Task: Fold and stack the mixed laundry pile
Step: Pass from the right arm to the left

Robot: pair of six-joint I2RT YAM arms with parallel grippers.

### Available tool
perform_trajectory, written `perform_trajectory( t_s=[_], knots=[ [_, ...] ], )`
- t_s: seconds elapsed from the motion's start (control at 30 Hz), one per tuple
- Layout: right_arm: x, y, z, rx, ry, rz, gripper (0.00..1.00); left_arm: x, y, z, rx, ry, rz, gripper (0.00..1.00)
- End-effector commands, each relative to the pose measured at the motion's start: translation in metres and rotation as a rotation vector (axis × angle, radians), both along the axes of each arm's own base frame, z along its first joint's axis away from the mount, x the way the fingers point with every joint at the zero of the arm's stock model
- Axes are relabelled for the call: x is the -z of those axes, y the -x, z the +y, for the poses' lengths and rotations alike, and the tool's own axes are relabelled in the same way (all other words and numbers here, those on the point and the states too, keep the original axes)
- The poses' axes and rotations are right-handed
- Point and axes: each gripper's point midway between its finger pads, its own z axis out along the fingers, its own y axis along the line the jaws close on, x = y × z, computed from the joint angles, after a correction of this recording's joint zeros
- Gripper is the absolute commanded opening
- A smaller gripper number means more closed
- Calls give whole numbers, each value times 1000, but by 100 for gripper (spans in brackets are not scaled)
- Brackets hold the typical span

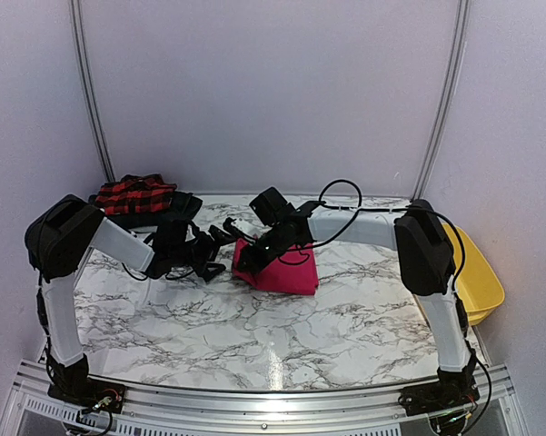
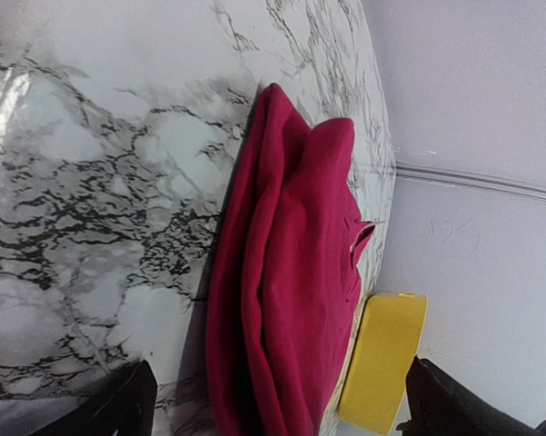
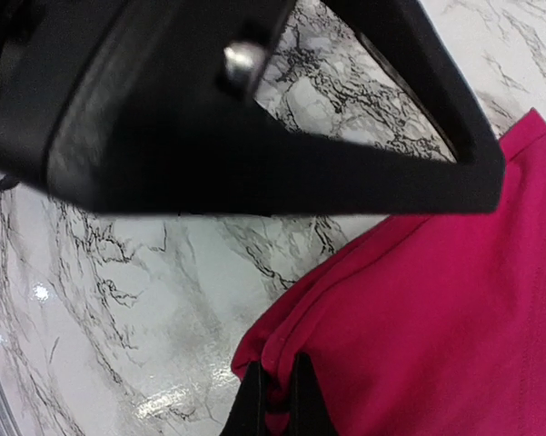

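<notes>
walls point(image 1: 273, 91): pale lilac, divided by straight metal strips point(image 1: 88, 91)
table point(image 1: 254, 336): topped in grey-veined white marble
light: reflected near front edge

Top external: high, behind the arm bases point(image 1: 77, 381) at the near edge of the table point(image 1: 345, 336). Looks down and forward to the far wall. Whole table in frame, seen from far off.

Left wrist: low over the table, frame rolled sideways, faces the right edge. Pink garment point(image 2: 291, 300) close, yellow tub point(image 2: 382, 363) behind it.

Right wrist: very near, looks down on that garment's corner and bare marble.

All three views share the pink garment and the marble around it.
</notes>
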Motion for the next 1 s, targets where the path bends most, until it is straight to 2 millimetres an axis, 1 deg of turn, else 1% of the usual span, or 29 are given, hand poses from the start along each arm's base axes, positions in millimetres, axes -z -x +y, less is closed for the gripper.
perform_trajectory(
  t_s=[0.0, 0.17, 0.3, 0.4, 0.53, 0.57, 0.63, 0.67, 0.7, 0.73, 0.8, 0.83, 0.87, 0.93, 0.97],
  knots=[
    [-55, -8, 20, -1, -144, -50, 0, 5, 0, -16, 9, 51, 25, 99],
    [-67, -8, 25, -2, -176, -57, 0, 22, 3, -21, -5, 50, 78, 99],
    [-67, -4, 30, -15, -187, -48, 0, 26, 1, -25, -4, 47, 78, 99],
    [-70, -1, 36, -23, -194, -57, 0, 29, -1, -30, -3, 49, 84, 93],
    [-70, 4, 45, -30, -195, -57, 0, 37, -3, -30, -25, 49, 108, 82],
    [-70, 5, 46, -31, -194, -57, 0, 39, -3, -30, -28, 49, 113, 77],
    [-70, 6, 46, -29, -185, -59, 1, 40, -4, -31, -26, 48, 112, 66],
    [-70, 6, 44, -26, -180, -60, 4, 39, -5, -32, -23, 46, 105, 58],
    [-69, 7, 42, -26, -171, -59, 8, 38, -6, -32, -16, 39, 92, 46],
    [-69, 7, 39, -23, -160, -61, 13, 37, -7, -31, -8, 24, 83, 36],
    [-68, 7, 26, -6, -133, -64, 24, 37, -9, -28, 16, -38, 76, 15],
    [-69, 7, 18, 8, -127, -64, 30, 38, -10, -27, 35, -84, 71, 7],
    [-75, 6, 10, 24, -135, -69, 36, 41, -10, -24, 54, -135, 75, 0],
    [-86, 0, -12, 70, -149, -80, 45, 42, -13, -19, 104, -250, 75, 0],
    [-97, -2, -23, 94, -163, -90, 50, 42, -15, -15, 127, -316, 77, 0]
  ],
)
